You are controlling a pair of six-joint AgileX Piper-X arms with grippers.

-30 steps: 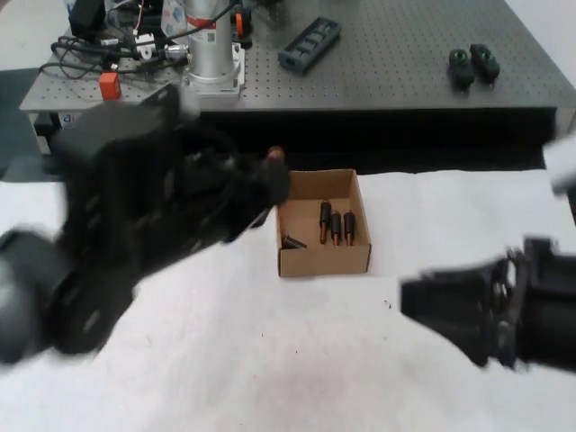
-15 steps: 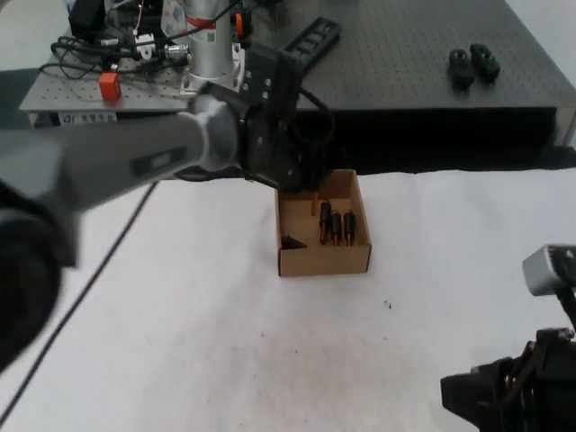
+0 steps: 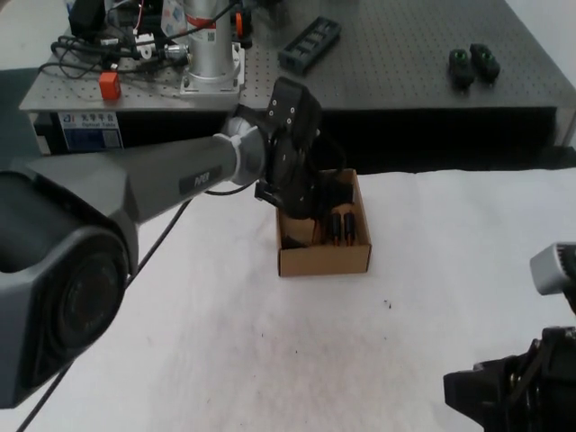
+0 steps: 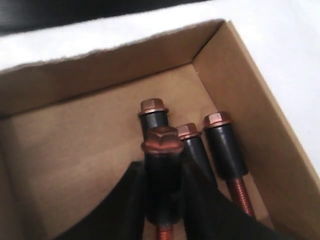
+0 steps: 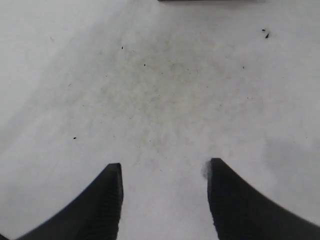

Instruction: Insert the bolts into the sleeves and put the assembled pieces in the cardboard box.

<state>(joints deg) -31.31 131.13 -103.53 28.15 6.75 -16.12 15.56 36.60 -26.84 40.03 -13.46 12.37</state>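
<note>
One sleeved bolt (image 4: 162, 162) — head toward the wrist camera — lies lengthwise in left hand (image 4: 163, 182).

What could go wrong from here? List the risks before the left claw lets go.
1. The left claw holds an assembled piece right above three pieces lying in the cardboard box. Released here, it may land on them and bounce or rest crooked.
2. The claw hangs close to the box's walls. Pulling out at a slant could catch a wall and drag the box across the white cloth.
</note>
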